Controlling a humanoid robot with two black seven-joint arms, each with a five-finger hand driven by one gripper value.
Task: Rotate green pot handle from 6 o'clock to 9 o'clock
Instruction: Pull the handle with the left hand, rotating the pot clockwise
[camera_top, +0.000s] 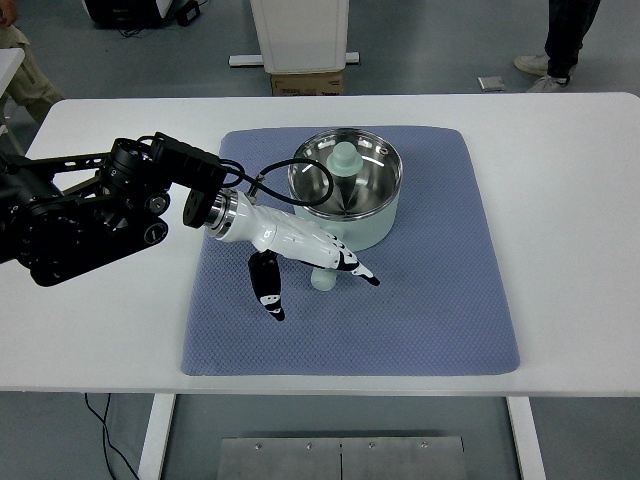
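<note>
Pot (350, 195) sits on the blue mat (430, 300) on the white table (580, 200), toward the mat's far middle, lid (345, 170) lying inside it. Its handle (322, 277) sticks out toward the near edge. Left hand (300, 250) is right there over the handle, fingers (268, 290) spread loose, touching or not I can't tell. No grip on anything.

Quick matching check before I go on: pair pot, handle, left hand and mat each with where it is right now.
1. pot
2. handle
3. left hand
4. mat

A. flat on the white table
B. sticks out toward the near edge
C. reaching in over the handle
D. far half of the mat, lid on

Pairs: 1-D, 2-B, 3-C, 4-A
</note>
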